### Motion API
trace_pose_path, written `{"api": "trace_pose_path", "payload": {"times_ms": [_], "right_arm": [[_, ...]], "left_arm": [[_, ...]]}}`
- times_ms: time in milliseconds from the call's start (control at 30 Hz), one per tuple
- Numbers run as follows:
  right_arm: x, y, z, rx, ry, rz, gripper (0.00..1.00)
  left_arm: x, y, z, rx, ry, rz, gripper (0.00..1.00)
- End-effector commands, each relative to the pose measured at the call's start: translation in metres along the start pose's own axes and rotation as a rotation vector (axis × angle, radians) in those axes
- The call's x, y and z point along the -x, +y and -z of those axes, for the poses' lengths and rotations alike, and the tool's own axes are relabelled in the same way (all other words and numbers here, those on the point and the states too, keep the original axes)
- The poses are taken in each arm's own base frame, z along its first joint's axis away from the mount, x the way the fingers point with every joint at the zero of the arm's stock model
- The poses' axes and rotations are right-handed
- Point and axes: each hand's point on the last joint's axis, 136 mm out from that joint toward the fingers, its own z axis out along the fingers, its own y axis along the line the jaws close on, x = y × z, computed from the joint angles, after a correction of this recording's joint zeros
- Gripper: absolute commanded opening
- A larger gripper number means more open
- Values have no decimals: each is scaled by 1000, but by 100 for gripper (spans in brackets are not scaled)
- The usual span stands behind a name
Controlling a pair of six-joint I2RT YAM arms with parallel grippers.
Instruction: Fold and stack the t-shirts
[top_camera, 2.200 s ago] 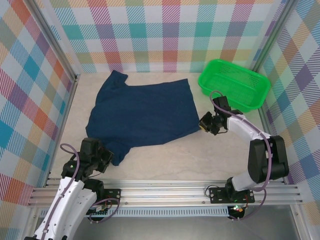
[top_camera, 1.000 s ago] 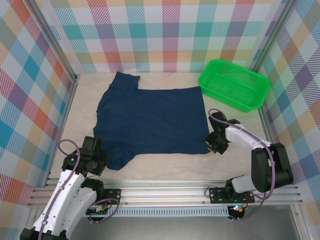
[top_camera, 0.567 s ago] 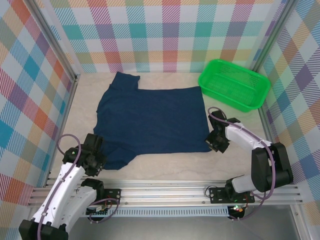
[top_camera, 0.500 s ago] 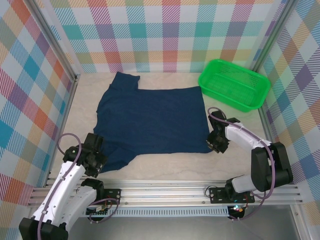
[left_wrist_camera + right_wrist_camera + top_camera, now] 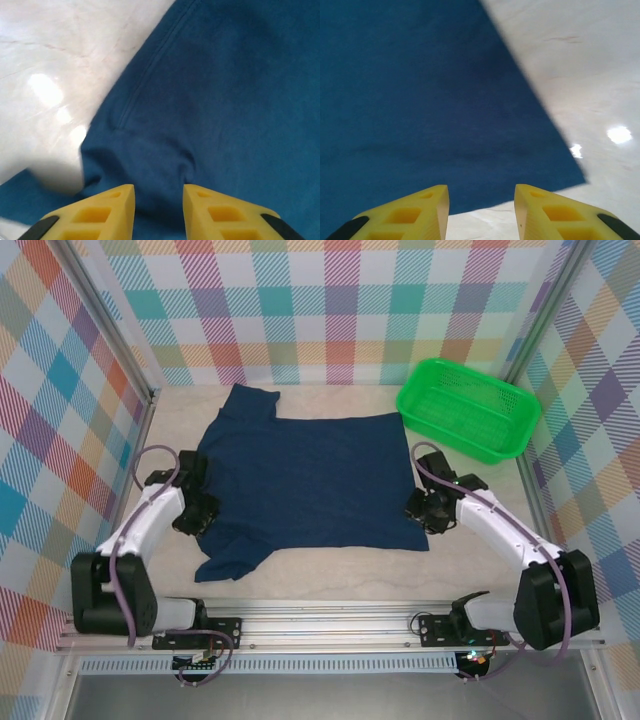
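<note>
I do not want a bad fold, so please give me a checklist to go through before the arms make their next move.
1. T-shirt lies spread on the table: ok.
2. Near left sleeve smooth: not ok, it is wrinkled.
3. Left gripper open over the cloth: ok.
4. Right gripper open at the near right hem: ok.
5. Basket apart from the t-shirt: cannot tell, they are very close.

1. White tubular links and black joint housings make up the left arm (image 5: 140, 532) and right arm (image 5: 500, 530).
2. A purple cable (image 5: 140, 462) loops along each arm.
3. Yellow wedge-shaped fingers (image 5: 107, 210) with rectangular recesses and black outer corner patches sit on the left end effector (image 5: 158, 189) and right end effector (image 5: 480, 187).
4. The bases (image 5: 545, 605) are black and blocky.
</note>
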Motion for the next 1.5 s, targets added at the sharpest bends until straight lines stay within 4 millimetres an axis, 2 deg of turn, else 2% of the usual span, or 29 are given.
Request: {"api": "trace_pose_path", "payload": {"times_ms": [0, 200, 300, 433, 533, 700, 800, 867, 933, 1033, 1100, 1167, 1267, 1400, 1467], "right_arm": [[-8, 33, -15, 152, 70, 69, 38], [-17, 39, -42, 136, 172, 81, 38], [-17, 48, -49, 133, 202, 111, 39], [-14, 63, -57, 126, 223, 133, 39], [-13, 77, -61, 129, 231, 143, 39], [-22, 96, -72, 102, 259, 165, 40], [-27, 101, -72, 88, 251, 162, 39], [-33, 100, -70, 79, 250, 133, 40], [-41, 99, -67, 92, 263, 93, 39], [-57, 100, -67, 116, 305, 40, 39], [-63, 100, -71, 110, 316, 27, 39], [-61, 103, -79, 108, 310, 27, 38], [-50, 97, -92, 44, 278, 49, 38], [-46, 74, -110, -63, 306, 14, 37], [-45, 65, -114, -98, 316, 15, 37]], "left_arm": [[18, -25, -18, -55, 0, 6, 27], [53, -28, -64, 43, 20, 18, 24], [77, -31, -75, 81, -1, 14, 24], [113, -24, -85, 137, -19, 45, 23], [137, -31, -84, 124, -54, 32, 24], [165, -58, -74, 81, -98, -61, 31], [171, -60, -44, 110, -168, -94, 47], [162, -54, -18, 124, -213, -104, 52], [141, -46, 3, 102, -214, -91, 53], [84, -27, 11, 77, -131, -88, 49], [41, -18, 4, 66, -59, -111, 46], [4, -4, -12, 81, 19, -126, 43], [-19, 18, -32, 117, 67, -114, 37], [-36, 44, -53, 174, 110, -117, 33], [-46, 50, -59, 178, 128, -117, 33]]}}
